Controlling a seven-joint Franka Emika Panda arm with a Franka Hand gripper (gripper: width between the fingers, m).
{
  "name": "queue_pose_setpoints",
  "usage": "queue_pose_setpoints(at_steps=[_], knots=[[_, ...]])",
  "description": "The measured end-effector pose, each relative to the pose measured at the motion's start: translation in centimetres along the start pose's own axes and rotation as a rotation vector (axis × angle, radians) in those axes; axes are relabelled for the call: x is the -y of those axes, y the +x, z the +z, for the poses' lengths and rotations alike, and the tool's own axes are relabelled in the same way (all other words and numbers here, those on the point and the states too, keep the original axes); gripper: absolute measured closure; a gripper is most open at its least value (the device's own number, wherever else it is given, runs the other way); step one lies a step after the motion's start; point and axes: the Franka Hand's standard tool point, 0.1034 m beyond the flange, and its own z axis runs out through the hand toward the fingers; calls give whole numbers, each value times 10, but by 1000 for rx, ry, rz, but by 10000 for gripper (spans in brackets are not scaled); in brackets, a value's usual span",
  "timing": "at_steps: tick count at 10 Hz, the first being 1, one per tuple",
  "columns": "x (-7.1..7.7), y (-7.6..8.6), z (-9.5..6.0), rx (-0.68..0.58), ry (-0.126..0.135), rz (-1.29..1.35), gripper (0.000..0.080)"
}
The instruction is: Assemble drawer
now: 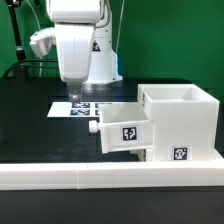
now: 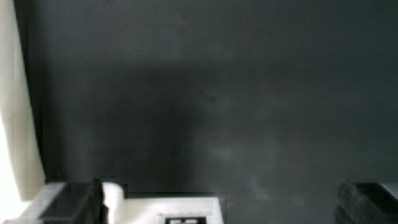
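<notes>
The drawer casing [image 1: 188, 125] is a tall white box at the exterior view's right, open on top, with a tag low on its front. A small white tray [image 1: 127, 131] with a knob and a tag sticks out of the casing's left side. My gripper [image 1: 76, 94] hangs over bare black table, left of and behind the tray, holding nothing. In the wrist view its dark fingers [image 2: 68, 203] stand wide apart at the frame's edge with black table between them. A second tray shows partly, shut, below the open one.
A long low white rail [image 1: 100, 176] runs across the front of the table. The tray's knob and tag also show in the wrist view [image 2: 169, 209] beside one finger. A white strip [image 2: 15, 110] runs along one side of the wrist view. Green wall behind.
</notes>
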Motion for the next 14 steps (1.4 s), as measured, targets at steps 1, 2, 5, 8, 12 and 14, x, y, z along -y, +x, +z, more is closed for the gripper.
queue_pose_setpoints(at_steps=[1,2,5,8,12,14], knots=[[1,-1,4,-22,5,-28,151],[0,-6,14,-93,11,-30,151],[-10,-15,29,-190,19,-3,151],[-8,-12,36,-236,40,31,151],[-10,21,40,-230,65,94,151],[-12,29,37,-220,70,127,151]])
